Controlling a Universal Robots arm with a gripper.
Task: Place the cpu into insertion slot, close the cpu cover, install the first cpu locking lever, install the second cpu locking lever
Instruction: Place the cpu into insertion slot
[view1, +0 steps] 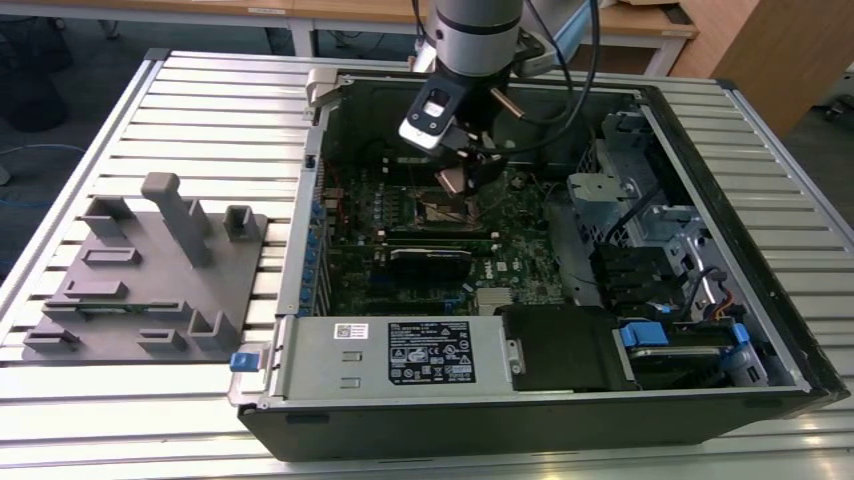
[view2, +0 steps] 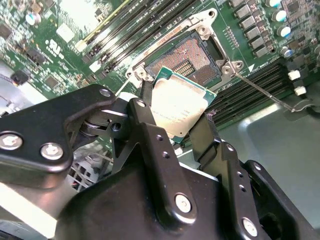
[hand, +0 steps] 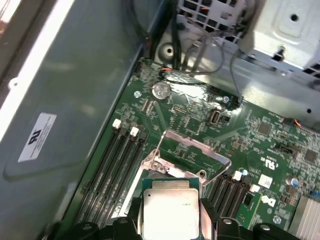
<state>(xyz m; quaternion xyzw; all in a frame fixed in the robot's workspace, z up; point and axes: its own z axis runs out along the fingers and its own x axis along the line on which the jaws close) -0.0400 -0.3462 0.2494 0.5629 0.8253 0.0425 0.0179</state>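
My gripper is shut on the cpu, a pale silver square chip held by its edges between the black fingers. The chip hangs tilted just above the insertion slot, whose dark pin field lies open. In the first wrist view the cpu sits in the gripper, with the cpu cover standing raised beyond the socket. A thin wire locking lever lies swung out beside the socket. From outside, the gripper hovers over the insertion slot inside the computer case.
Long black memory slots flank the socket on both sides. The open case walls in the board, with a labelled power supply at the front and a drive cage on the exterior view's right. A grey fixture lies outside.
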